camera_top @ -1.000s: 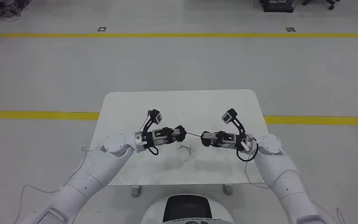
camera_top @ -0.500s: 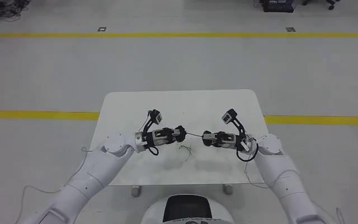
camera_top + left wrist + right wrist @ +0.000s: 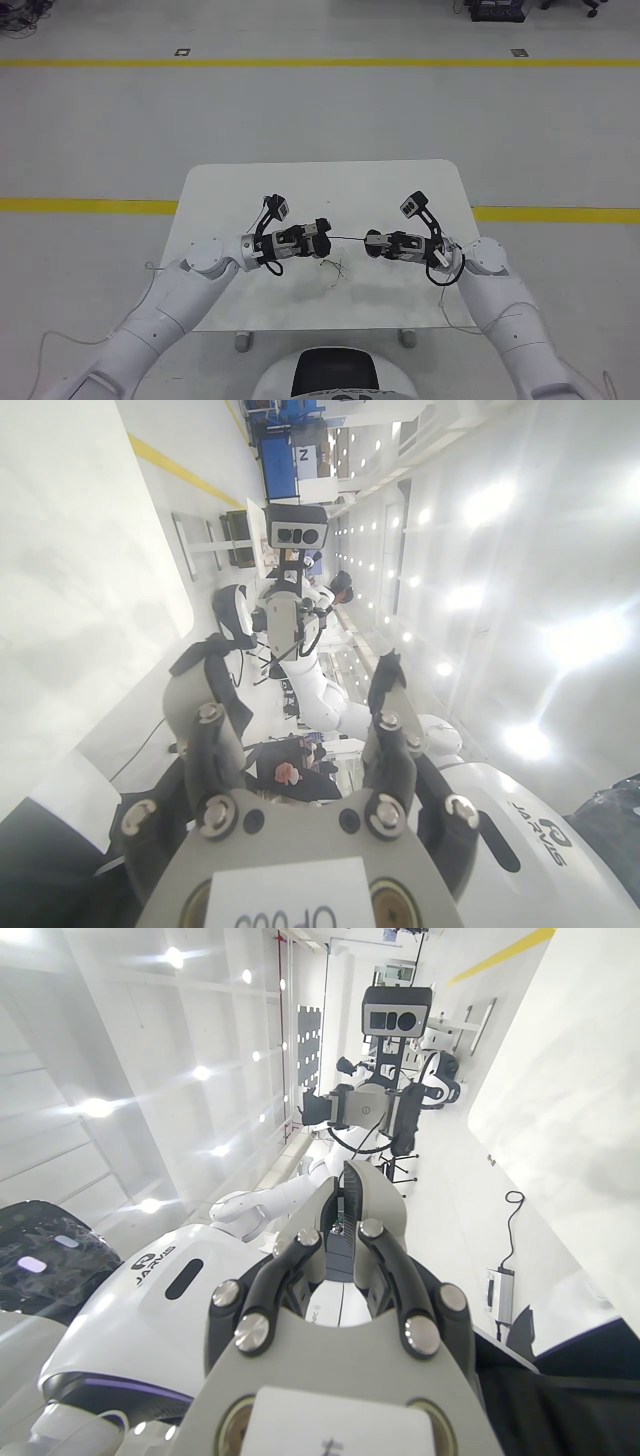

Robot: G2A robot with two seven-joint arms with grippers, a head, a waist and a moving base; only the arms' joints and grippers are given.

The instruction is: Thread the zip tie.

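Smooth white counter [image 3: 320, 185], low sheen. On left pincer [image 3: 295, 660]: brushed grey metal plates, polished screw heads, black plastic links, fingertips [image 3: 200, 652] wrapped in matt black, wrinkled, cloth-like tape. On right pincer [image 3: 345, 1178]: matt grey metal fingers [image 3: 380, 1198], one ribbed black pad, glossy black links. Thin dark zip tie [image 3: 345, 238], plastic-looking; finish too fine to judge. Glossy white plastic arm shells [image 3: 170, 310]. Glossy pale floor [image 3: 320, 100].

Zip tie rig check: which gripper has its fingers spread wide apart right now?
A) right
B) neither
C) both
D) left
D: the left gripper has its black-padded fingers far apart. The right gripper is closed to a narrow slit, and the thin black zip tie reaches from it toward the left one.
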